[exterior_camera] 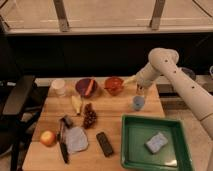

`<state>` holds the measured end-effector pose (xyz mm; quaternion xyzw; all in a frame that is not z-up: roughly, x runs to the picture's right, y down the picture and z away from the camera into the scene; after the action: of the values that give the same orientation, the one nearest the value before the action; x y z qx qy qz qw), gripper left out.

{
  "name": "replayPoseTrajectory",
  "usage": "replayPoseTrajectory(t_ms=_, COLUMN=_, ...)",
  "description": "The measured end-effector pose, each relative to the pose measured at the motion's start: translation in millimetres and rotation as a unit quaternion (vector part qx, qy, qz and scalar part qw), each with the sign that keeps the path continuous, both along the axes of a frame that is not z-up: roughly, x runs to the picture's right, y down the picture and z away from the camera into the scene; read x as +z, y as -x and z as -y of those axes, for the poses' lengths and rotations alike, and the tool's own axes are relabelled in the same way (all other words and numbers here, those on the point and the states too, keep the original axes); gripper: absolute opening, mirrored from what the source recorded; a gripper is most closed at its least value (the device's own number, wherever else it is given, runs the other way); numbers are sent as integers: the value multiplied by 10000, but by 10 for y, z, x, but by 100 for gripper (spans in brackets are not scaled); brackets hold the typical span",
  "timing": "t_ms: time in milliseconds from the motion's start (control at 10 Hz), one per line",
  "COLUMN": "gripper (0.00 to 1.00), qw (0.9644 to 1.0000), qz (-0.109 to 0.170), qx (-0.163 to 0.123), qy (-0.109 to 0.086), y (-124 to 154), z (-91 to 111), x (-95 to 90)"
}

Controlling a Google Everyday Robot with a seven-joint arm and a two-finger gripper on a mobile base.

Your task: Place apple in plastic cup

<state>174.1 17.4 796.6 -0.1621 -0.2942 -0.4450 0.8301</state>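
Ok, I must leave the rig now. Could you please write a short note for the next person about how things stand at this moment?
Gripper: jaws open, holding nothing, just above the plastic cup at the back right of the wooden table.
Apple: front left corner of the table, left of the knife, far from the gripper.
Plastic cup: upright, behind the green tray; nothing seen in it.
Done: nothing yet; the apple is not picked up.
Left: reach across to the apple, grasp it, carry it to the cup, release it inside.
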Motion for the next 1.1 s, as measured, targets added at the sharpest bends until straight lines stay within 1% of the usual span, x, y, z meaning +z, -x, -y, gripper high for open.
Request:
replayPoseTrajectory(t_ms=900, gripper=80, qw=10000, qz=7, qx=-3, qy=-8, y=-2, z=7, x=-1)
replayPoseTrajectory(t_ms=1000, gripper=80, qw=10000, qz=35, qx=-56, qy=-9, y=4, z=24, x=-4)
replayPoseTrajectory(t_ms=1100, gripper=80, qw=9998, qz=112, qx=-188, qy=-36, y=52, z=61, x=-18)
